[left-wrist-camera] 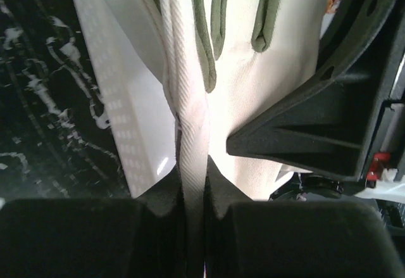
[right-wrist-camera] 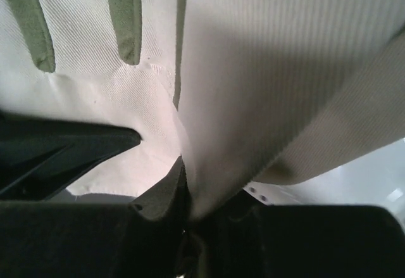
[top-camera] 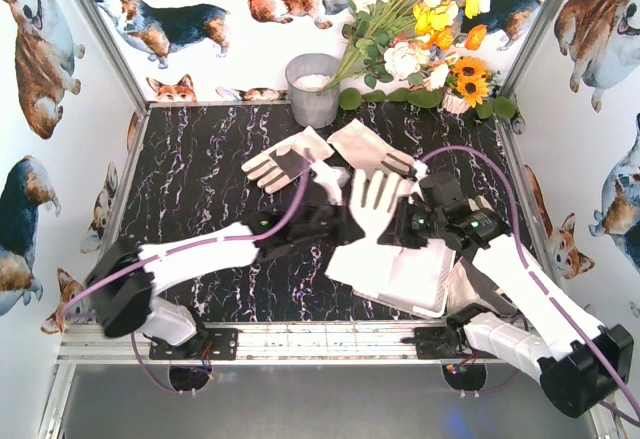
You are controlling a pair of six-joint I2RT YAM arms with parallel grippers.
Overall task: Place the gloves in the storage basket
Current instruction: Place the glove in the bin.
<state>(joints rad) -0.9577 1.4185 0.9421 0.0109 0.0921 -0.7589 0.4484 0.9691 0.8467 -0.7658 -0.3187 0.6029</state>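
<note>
Top external shows the left jaws and the right jaws both pinching one white glove (top-camera: 372,199), held up over the storage basket (top-camera: 428,281). Two more gloves (top-camera: 285,164) lie on the tabletop (top-camera: 200,189) behind.

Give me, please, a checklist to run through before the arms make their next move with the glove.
1. Left gripper shut on held glove: ok.
2. Right gripper shut on the same glove: ok.
3. Held glove centred over storage basket: cannot tell.
4. Basket interior free: cannot tell, arms cover it.
5. All gloves stowed: not ok; left far glove and right far glove lie on the table.
</note>
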